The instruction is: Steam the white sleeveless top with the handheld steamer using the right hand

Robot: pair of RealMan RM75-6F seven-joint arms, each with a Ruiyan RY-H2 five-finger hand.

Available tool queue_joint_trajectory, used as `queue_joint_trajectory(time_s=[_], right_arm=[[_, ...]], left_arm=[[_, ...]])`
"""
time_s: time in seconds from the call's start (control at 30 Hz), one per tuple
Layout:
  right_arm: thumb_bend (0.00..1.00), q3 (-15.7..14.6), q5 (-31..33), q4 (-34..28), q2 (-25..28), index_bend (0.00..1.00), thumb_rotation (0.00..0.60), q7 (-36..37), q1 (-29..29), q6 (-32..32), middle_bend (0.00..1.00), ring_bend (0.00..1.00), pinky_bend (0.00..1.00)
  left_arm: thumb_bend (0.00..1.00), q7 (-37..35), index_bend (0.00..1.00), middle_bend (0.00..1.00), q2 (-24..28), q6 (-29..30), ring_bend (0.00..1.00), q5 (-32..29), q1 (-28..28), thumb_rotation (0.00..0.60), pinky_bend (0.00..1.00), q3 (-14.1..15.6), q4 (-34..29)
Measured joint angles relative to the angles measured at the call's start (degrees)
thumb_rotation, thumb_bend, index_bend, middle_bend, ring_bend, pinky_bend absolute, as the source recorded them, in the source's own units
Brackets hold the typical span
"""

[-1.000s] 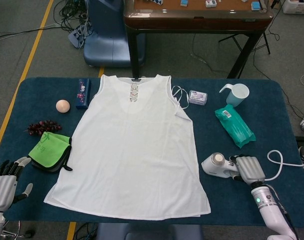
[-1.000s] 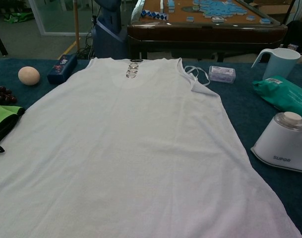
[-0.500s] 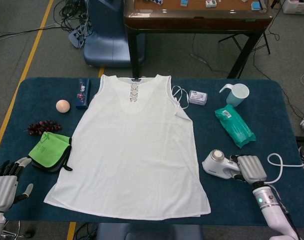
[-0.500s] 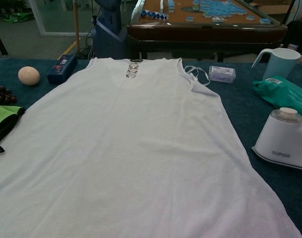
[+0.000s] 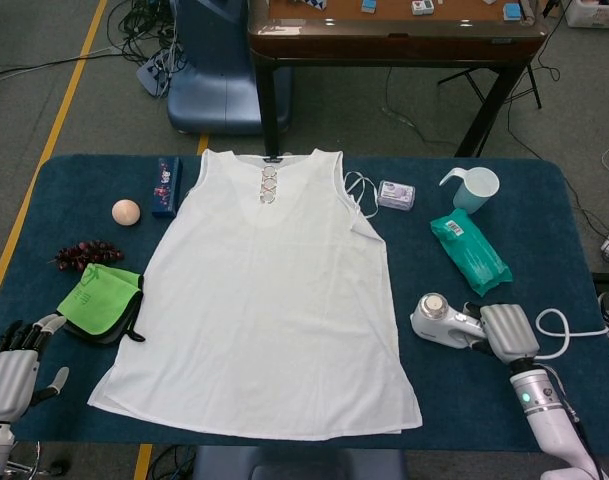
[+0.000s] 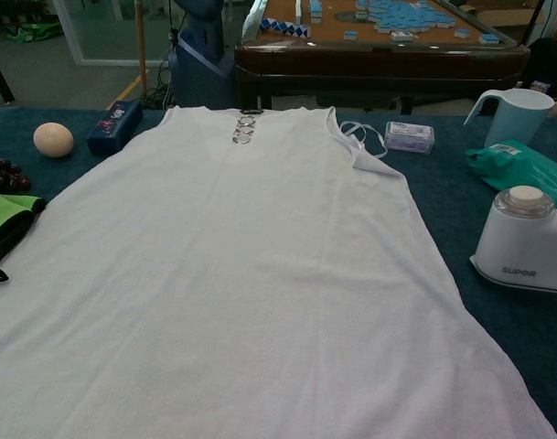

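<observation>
The white sleeveless top (image 5: 267, 300) lies flat on the dark blue table (image 5: 544, 210). Just right of its hem, the right hand (image 5: 508, 333) grips the white handheld steamer (image 5: 442, 321). The left hand (image 5: 12, 362) hangs off the table's near left corner, fingers apart, holding nothing.

A white sleeveless fabric top (image 5: 269, 300) with a laced metal-ring neckline lies flat and spread out on the middle of the table, neckline at the far side, hem near. Just right of its lower edge sits a white plastic handheld steamer (image 5: 444, 322), round cap upward.
</observation>
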Motion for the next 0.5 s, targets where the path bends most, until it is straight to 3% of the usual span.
queue_joint_trajectory(time_s=[0.5], right_arm=[[0.57,0.32,-7.22,7.78,-3.59,0.85,0.6,13.15,0.15,6.49,0.94,0.86,0.79]], left_arm=[[0.29,1.24,0.14,0.14,0.51,-0.52,0.15,0.29,-0.85,0.6,0.05,-0.37,-1.1]])
